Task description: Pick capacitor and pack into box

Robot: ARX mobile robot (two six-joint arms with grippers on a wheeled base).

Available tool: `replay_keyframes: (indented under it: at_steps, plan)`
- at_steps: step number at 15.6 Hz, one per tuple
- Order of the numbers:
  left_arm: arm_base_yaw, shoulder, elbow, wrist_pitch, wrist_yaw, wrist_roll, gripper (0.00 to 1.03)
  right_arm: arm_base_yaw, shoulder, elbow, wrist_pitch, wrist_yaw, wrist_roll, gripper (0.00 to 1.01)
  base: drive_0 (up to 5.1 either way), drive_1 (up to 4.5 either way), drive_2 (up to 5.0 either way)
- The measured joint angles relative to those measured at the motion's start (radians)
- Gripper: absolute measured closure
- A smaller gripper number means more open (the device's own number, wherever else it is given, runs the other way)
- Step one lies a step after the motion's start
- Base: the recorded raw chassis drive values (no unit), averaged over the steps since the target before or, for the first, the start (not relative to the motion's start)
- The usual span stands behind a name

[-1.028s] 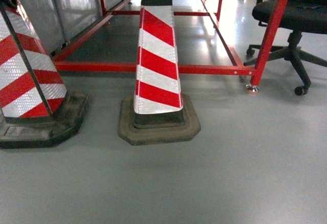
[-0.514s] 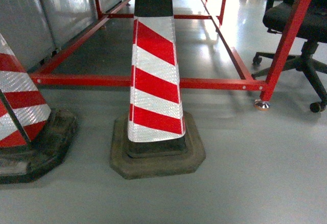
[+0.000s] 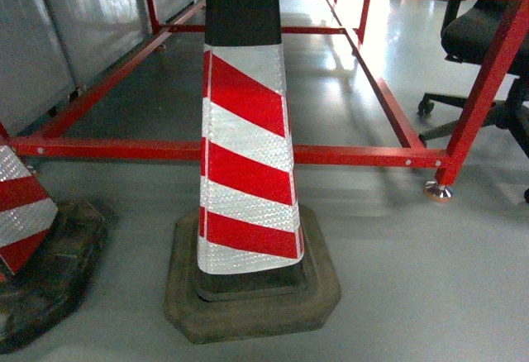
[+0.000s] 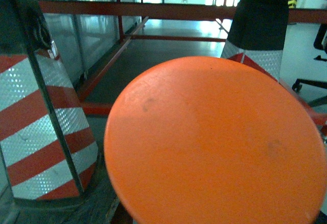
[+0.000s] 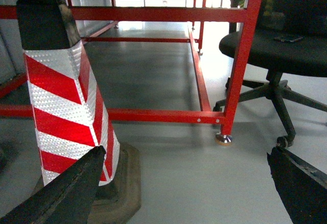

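Head view: a red-and-white striped traffic cone with a black top and a heavy dark rubber base stands centre, on a glossy grey floor. Compared with 1 second ago, it looms larger and nearer. A 2nd striped cone at the left has slid mostly past the left edge. Behind both runs a red metal frame of low bars and upright legs; its footed right leg now sits lower and further right. A black office chair, far right, is now cut off by the edge.

Left wrist view: a bright orange round face, apparently the end of the orange cylindrical capacitor, sits very close to the camera and fills most of the picture. No left claw fingers show, but the gripper is most likely holding it.

Right wrist view: the right gripper has its 2 dark fingers spread wide apart, with only floor between them.
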Motion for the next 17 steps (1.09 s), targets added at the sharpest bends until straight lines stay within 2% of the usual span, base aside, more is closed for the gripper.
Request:
replay_keyframes:
  at_steps: [17]
  plan:
    - [0.0,0.0,0.0,-0.004,0.0,0.004,0.59,0.0,0.0,0.0,-0.006,-0.001,0.0,0.03,0.0,0.0,0.0]
